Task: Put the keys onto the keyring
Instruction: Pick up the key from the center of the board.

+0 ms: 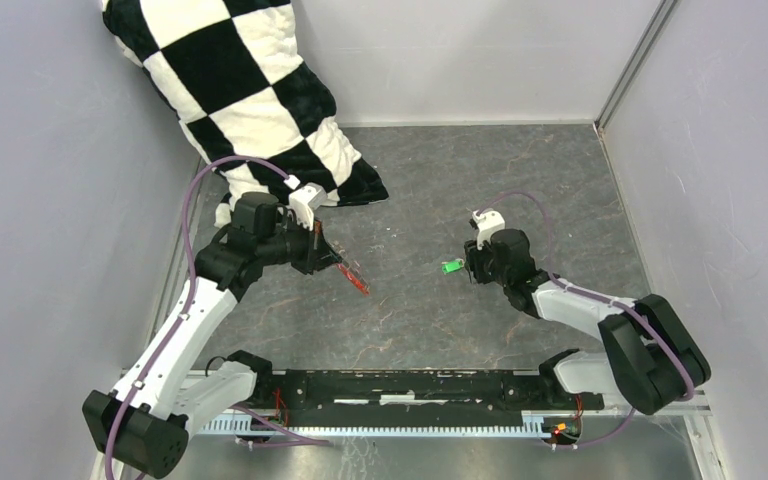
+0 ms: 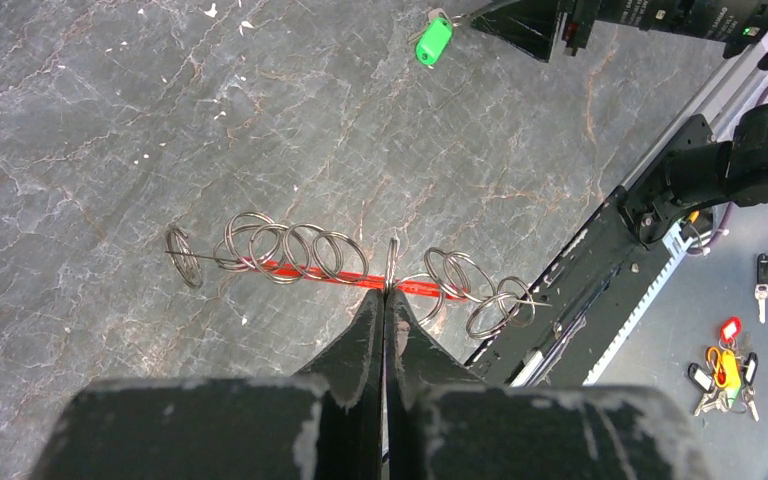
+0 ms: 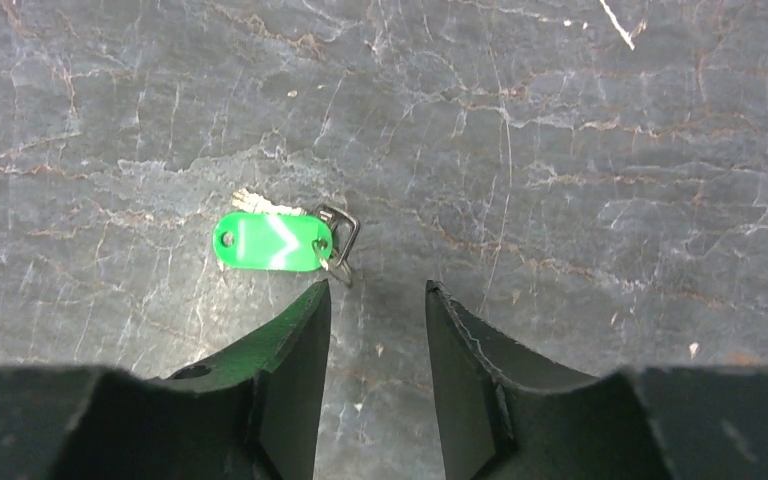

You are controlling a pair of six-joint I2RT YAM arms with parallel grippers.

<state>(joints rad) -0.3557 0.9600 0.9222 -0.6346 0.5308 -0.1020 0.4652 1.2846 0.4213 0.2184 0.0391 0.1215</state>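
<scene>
The keyring is a red flat tag [image 2: 345, 277] with several silvery rings [image 2: 285, 250] strung along it. My left gripper [image 2: 385, 297] is shut on one upright ring at the tag's middle; the top view shows the tag [image 1: 353, 278] slanting down from the left gripper [image 1: 325, 255]. The green-headed key [image 3: 272, 242] lies flat on the grey table with its small metal blade and a link beside it. My right gripper [image 3: 377, 290] is open and empty, and its left fingertip [image 3: 318, 300] is just short of the key's link. The key also shows in the top view [image 1: 451, 267] and the left wrist view [image 2: 433, 40].
A black-and-white checkered cloth [image 1: 250, 90] hangs at the back left, close behind the left arm. Grey walls enclose the table on three sides. A black rail [image 1: 410, 385] runs along the near edge. Spare keys with coloured heads [image 2: 725, 365] lie beyond the table's edge.
</scene>
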